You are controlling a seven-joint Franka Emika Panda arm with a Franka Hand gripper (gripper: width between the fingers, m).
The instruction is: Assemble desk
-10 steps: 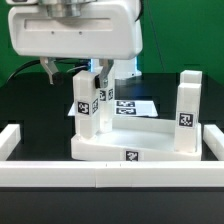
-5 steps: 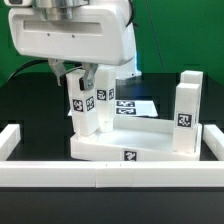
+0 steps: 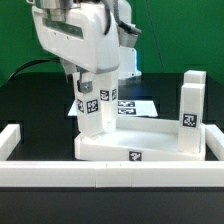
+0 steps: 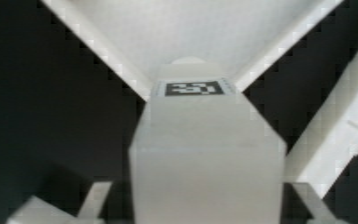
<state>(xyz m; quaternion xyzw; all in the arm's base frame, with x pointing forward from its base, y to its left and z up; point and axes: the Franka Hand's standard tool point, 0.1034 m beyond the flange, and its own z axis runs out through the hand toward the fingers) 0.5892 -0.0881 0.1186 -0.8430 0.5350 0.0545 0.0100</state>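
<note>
A: What is changing at your claw?

B: It has just closed on the leg post, turning it into the desk panel's corner, mid-tabletop; seating looks underway.

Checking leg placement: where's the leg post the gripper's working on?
Exterior view's left: the leg post stands on the desk panel at its left corner, under the gripper.

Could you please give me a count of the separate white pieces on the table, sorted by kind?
Desk panel: 1
Leg posts: 4, one of them between the fingers of the hand
Long low rails: 3
Marker board: 1
Total: 9
</note>
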